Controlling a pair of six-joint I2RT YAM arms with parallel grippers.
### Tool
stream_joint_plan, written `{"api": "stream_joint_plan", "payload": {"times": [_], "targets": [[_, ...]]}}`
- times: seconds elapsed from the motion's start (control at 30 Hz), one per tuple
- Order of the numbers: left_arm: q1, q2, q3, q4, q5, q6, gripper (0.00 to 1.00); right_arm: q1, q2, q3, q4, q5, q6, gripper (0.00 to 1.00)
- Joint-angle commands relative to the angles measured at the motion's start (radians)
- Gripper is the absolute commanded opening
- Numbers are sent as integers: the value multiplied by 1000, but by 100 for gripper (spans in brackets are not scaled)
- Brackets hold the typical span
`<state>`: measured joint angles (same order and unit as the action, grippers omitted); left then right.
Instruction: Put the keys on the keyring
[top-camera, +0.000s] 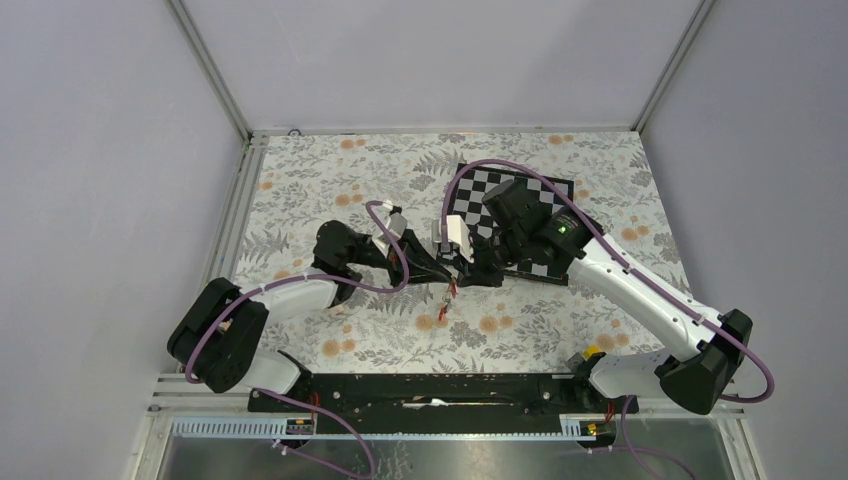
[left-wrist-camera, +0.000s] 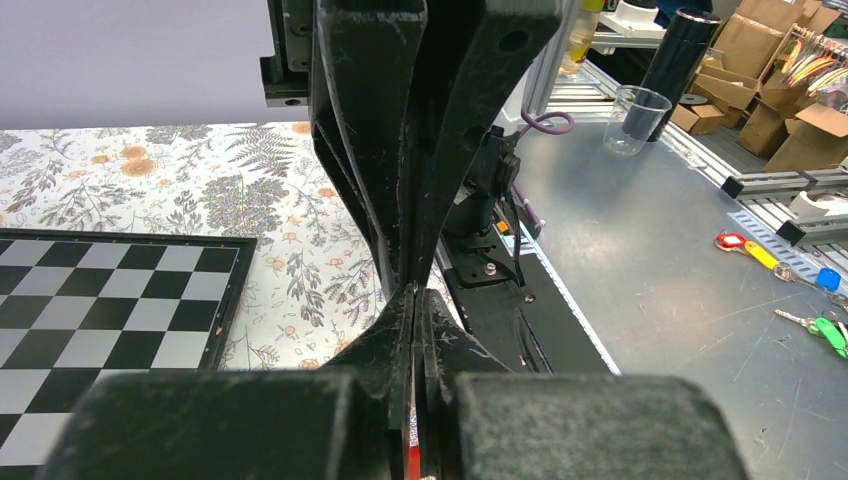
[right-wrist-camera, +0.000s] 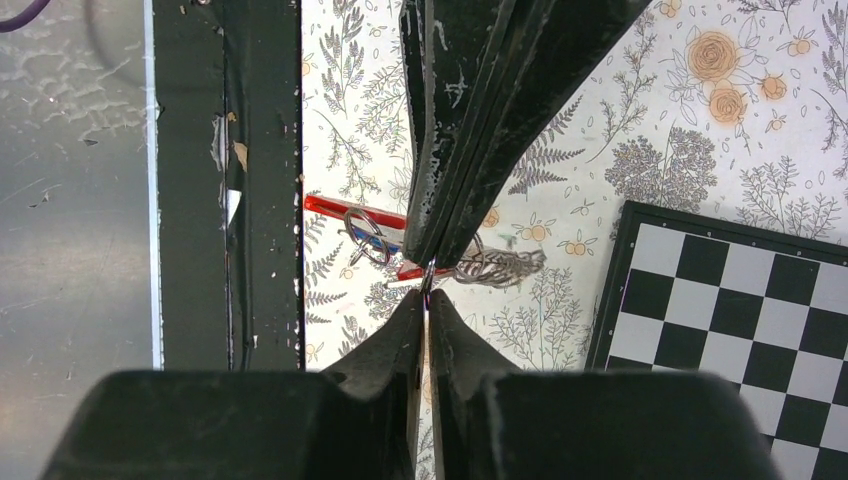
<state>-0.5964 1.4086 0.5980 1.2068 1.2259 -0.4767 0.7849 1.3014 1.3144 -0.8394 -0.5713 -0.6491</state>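
My two grippers meet tip to tip over the flowered cloth, just left of the chessboard. The left gripper (top-camera: 447, 272) (left-wrist-camera: 413, 290) is shut on a thin red strip (left-wrist-camera: 412, 455), which looks like the keyring's red section. In the right wrist view this red strip (right-wrist-camera: 350, 210) shows beside the left fingers, with a small metal ring (right-wrist-camera: 367, 236) and a blue tag (right-wrist-camera: 388, 243) against it. A blurred grey key (right-wrist-camera: 500, 266) hangs to the right. The right gripper (top-camera: 462, 268) (right-wrist-camera: 426, 295) is all but shut, with a thin metal sliver pinched at its tips beside that key.
The black-and-white chessboard (top-camera: 545, 190) (right-wrist-camera: 740, 300) lies under the right arm. The right arm's white wrist mount shows at its left edge. The black base rail (right-wrist-camera: 225, 180) runs along the near edge. A clear cup (left-wrist-camera: 636, 120) and loose tagged keys (left-wrist-camera: 745, 246) sit on the bench beyond.
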Motion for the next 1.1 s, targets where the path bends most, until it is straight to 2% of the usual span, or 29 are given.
{"api": "stream_joint_plan", "payload": {"times": [0.0, 0.2, 0.67, 0.83, 1.07], "targets": [[0, -27, 13, 84, 14, -3, 0, -5, -9, -17, 27, -40, -12, 9], [0, -27, 7, 125, 12, -26, 0, -5, -14, -36, 42, -39, -8, 0], [0, -28, -2, 169, 14, -59, 0, -5, 1, -53, 67, -52, 16, 0], [0, -30, -7, 169, 16, -55, 0, -6, -1, -63, 78, -44, 23, 3], [0, -25, -7, 199, 15, -77, 0, -7, -2, -65, 87, -56, 29, 0]]}}
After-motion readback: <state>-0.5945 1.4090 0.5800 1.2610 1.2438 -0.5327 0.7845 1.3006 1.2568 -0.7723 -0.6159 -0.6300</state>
